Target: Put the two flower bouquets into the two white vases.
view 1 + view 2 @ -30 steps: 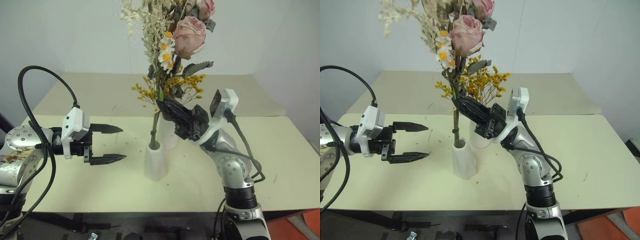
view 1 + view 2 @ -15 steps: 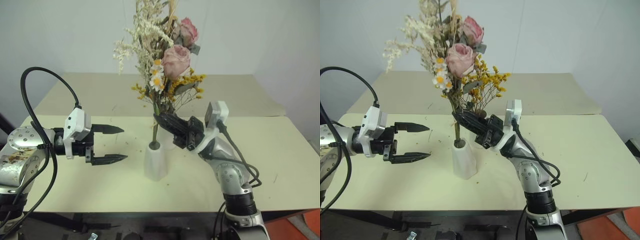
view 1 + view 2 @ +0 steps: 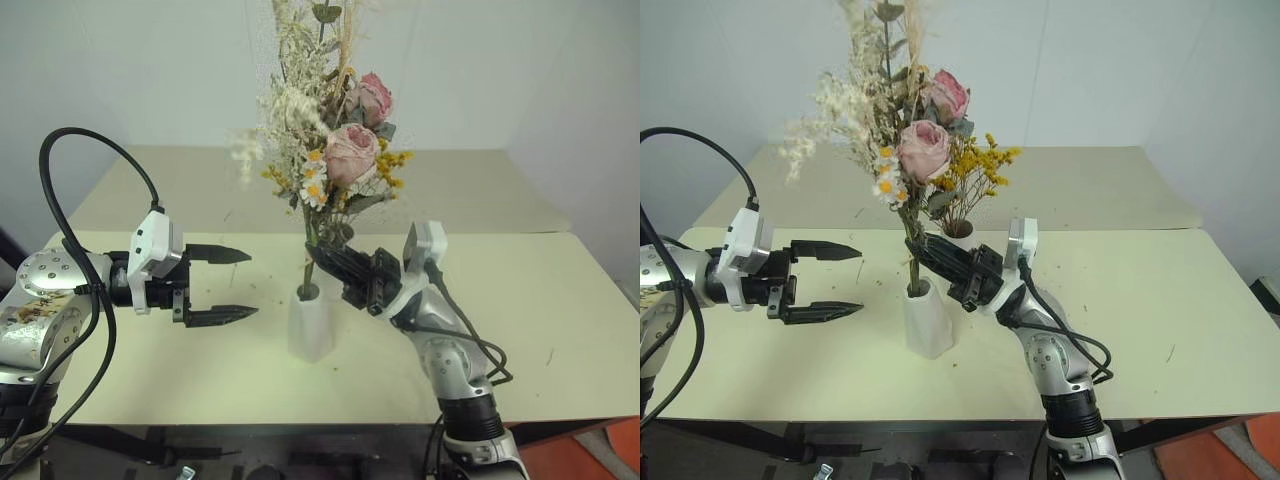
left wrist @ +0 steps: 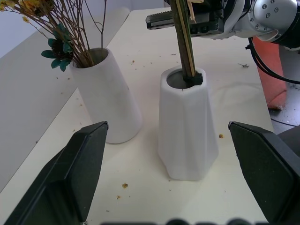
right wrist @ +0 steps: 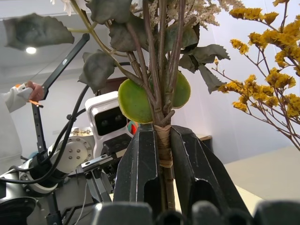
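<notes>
The right hand (image 3: pixel 330 262) is clamped on the bound stems of the mixed bunch of pink roses, daisies and white sprigs (image 3: pixel 330 150), its stem ends inside the nearer matte white tapered vase (image 3: pixel 311 325). The bunch looks light, brittle and top-heavy, so that wrapped binding seems the safest hold. The left hand (image 3: pixel 228 287) hangs open beside the vase.

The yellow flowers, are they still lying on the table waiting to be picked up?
No, the yellow flowers already stand in the rear white vase, their thin stems running down into its round mouth.
</notes>
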Available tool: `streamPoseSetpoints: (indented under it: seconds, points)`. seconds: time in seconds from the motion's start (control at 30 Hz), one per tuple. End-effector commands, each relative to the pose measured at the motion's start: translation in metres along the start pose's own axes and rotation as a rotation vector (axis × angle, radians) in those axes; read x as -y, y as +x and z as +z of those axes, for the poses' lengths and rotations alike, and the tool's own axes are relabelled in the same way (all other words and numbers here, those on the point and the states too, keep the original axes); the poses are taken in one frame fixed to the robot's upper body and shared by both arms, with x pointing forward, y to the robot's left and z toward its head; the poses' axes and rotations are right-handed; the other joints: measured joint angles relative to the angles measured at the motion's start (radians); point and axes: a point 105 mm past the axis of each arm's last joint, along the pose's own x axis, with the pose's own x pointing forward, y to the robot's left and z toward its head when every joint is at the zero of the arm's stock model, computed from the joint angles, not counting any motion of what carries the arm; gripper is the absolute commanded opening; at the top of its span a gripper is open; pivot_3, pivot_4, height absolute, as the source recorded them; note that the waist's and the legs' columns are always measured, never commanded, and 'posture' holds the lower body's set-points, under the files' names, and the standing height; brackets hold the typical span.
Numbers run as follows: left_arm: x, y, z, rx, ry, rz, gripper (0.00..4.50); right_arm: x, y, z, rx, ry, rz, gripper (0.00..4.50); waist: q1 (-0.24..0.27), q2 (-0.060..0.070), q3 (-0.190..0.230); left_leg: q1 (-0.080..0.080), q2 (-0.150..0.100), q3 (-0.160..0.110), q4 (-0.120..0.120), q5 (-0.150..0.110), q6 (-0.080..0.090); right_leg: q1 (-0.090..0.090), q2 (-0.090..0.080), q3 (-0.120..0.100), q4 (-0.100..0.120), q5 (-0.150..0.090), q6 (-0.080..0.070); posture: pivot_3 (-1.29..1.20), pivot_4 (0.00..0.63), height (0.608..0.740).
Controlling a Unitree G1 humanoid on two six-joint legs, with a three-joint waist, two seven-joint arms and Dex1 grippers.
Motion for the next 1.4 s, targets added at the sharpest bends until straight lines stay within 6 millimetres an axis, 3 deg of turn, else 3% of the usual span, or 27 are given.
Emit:
streamPoseSetpoints:
  seconds: [0.03,1.0,1.4]
  points:
    - [0.002,0.002,0.009,0.019,0.036,-0.015,4.5,0.002,-0.003,-0.007,-0.01,-0.018,-0.028,0.22,0.0,0.0,0.0,0.0,0.0,0.0,0.0,0.0,0.0,0.0,0.0,0.0,0.0,0.0,0.0,0.0,0.15,0.74]
    - [0.003,0.002,0.009,0.025,0.052,-0.013,4.5,0.017,0.0,0.005,-0.007,-0.091,-0.085,0.22,0.0,0.0,0.0,0.0,0.0,0.0,0.0,0.0,0.0,-0.001,0.0,0.0,0.0,0.0,0.0,0.0,0.15,0.74]
    - [0.003,0.001,0.006,0.013,0.048,-0.015,4.5,-0.007,-0.011,-0.012,-0.056,-0.033,-0.002,0.22,0.0,0.0,0.0,0.0,0.0,0.0,-0.001,0.0,0.0,0.0,0.0,0.0,0.0,0.0,0.0,0.0,0.15,0.74]
